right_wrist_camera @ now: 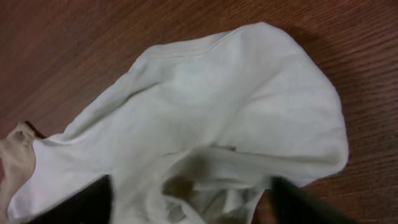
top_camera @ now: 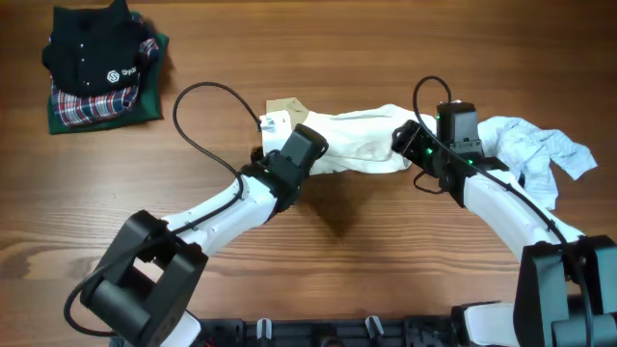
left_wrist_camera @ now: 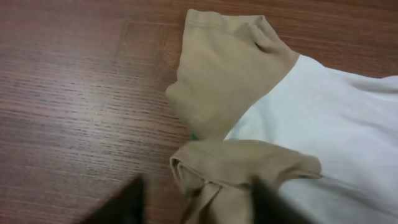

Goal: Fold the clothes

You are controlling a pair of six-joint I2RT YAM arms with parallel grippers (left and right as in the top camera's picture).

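Note:
The clothes (top_camera: 357,145) lie bunched across the middle of the table, off-white with a tan-beige sleeve (left_wrist_camera: 224,74) at the left end. A bit of green trim (left_wrist_camera: 194,135) shows under the tan part. My left gripper (left_wrist_camera: 198,205) stands open at that left end, its dark fingers (left_wrist_camera: 127,202) either side of a folded tan edge. My right gripper (right_wrist_camera: 193,205) is open over the white right end (right_wrist_camera: 236,106), with crumpled cloth lying between its wide-apart fingers (right_wrist_camera: 81,202). In the overhead view both wrists (top_camera: 301,149) (top_camera: 410,145) cover the garment's ends.
A pale blue garment (top_camera: 535,149) lies crumpled at the right, beside the right arm. A black shirt with a white logo (top_camera: 101,58) sits on a plaid and green stack at the back left. Black cables loop above both wrists.

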